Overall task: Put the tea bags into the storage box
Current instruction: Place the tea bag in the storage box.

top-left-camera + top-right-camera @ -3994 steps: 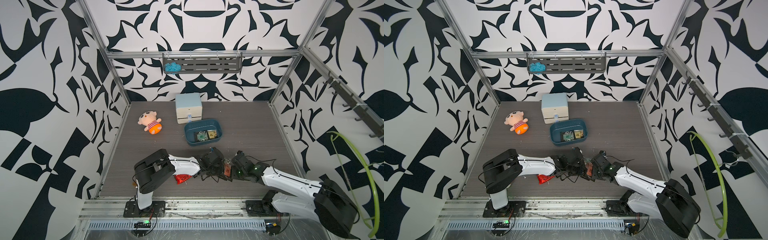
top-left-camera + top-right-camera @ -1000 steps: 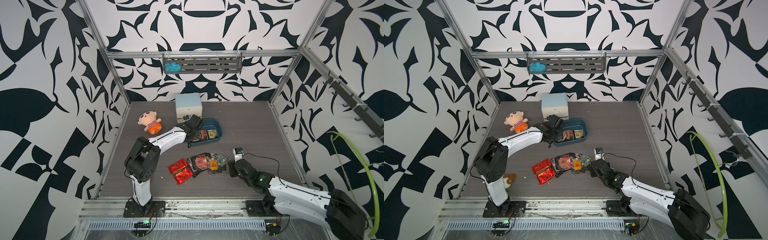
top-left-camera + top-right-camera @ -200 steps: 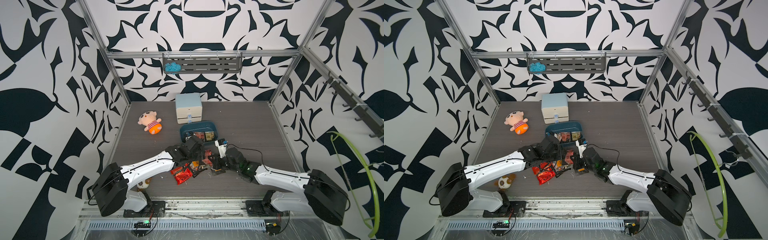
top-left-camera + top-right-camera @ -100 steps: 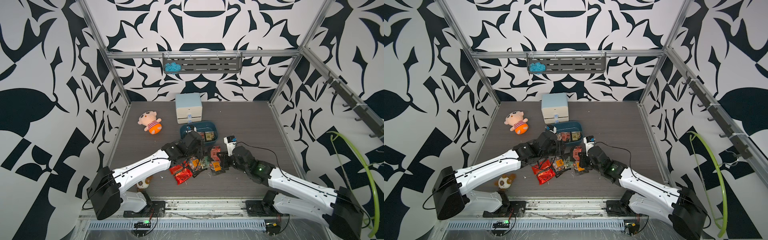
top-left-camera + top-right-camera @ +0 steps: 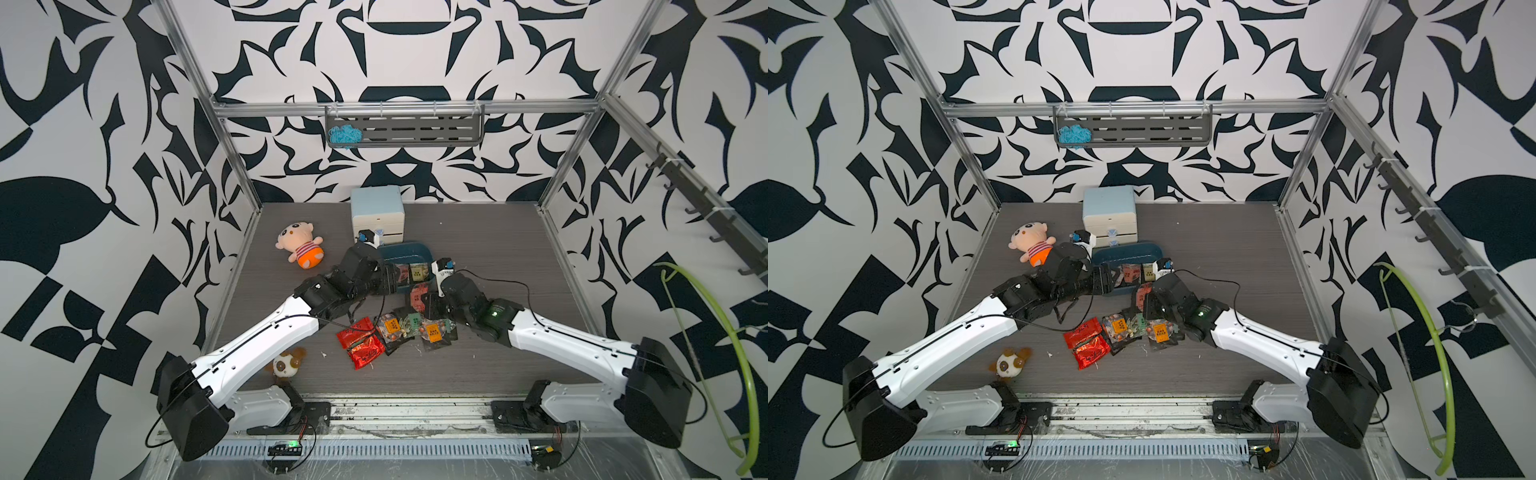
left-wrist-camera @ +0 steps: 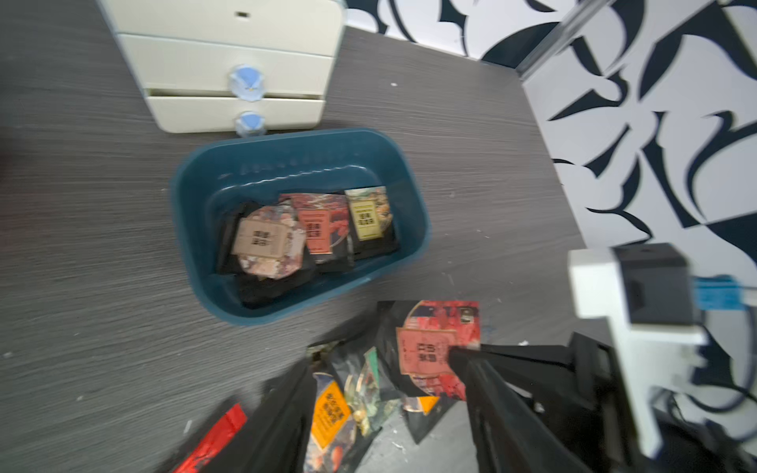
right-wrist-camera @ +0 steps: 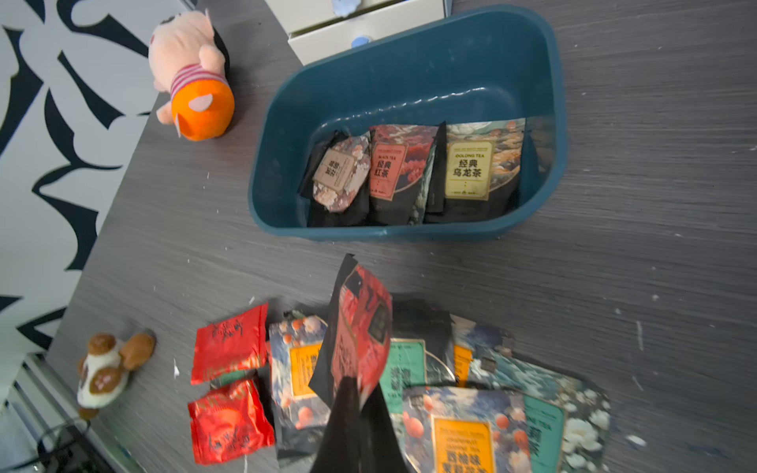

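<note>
The right gripper (image 7: 350, 393) is clamped shut on the lower edge of a red-labelled sachet (image 7: 362, 327). The sachet stands upright from the pinched fingers, lifted above the loose heap and just short of the near rim of the storage box (image 7: 409, 61).

The left gripper (image 5: 388, 279) hangs at the box's near left corner. Its jaws stand well apart with nothing held between them. In the left wrist view one of its fingers (image 6: 282, 422) shows only as a dark blur over the heap.

The box sits about mid-bench (image 5: 498, 257), somewhat toward the back edge. It is just in front of the pale drawer cabinet (image 5: 377, 212), whose lowest knob comes right up to the box's back rim. Three tea bags already lie side by side along the box's near wall. They are a tan-labelled one (image 7: 340, 172), a red-labelled one (image 7: 389, 172) and a yellow-labelled one (image 7: 469, 170).

The other tea bags lie in an overlapping heap between the box and the front edge, where the arm bases stand. Two red foil sachets (image 7: 229, 340) lie at the heap's left end. Dark patterned ones with orange labels (image 7: 303, 364) and green labels (image 7: 401, 372) lie to their right.

A plush doll (image 5: 297, 245) in striped top and orange shorts lies near the left edge, left of the cabinet. A small brown-and-white plush (image 5: 284, 361) rests near the front left corner.
</note>
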Tool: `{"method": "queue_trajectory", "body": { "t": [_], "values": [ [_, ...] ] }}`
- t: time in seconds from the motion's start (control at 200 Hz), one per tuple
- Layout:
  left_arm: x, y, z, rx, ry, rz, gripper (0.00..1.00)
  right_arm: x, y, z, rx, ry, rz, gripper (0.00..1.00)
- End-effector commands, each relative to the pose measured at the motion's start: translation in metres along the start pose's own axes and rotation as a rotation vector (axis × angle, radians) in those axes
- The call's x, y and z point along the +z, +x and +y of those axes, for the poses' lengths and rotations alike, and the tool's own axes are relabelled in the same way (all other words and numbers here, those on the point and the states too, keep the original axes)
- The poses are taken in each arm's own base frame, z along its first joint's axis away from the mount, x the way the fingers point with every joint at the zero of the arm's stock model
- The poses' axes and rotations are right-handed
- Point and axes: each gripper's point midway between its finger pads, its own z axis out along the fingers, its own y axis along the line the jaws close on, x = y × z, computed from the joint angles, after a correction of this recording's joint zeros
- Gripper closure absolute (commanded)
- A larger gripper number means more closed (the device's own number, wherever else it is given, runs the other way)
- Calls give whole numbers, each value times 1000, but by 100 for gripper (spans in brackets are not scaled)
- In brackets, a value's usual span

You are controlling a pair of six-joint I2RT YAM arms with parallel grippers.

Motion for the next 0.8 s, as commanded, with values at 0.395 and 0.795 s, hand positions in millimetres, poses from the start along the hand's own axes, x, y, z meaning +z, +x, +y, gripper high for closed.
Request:
{"method": "queue_trajectory", "body": {
  "t": [0.395,0.795],
  "values": [
    [14,-10,40,-182,16,59,37,73,-84,18,104,21,-48,100],
    [9,-34,72,-180,-97,0,41,114,-83,0,70,119,17,81]
  ]
}}
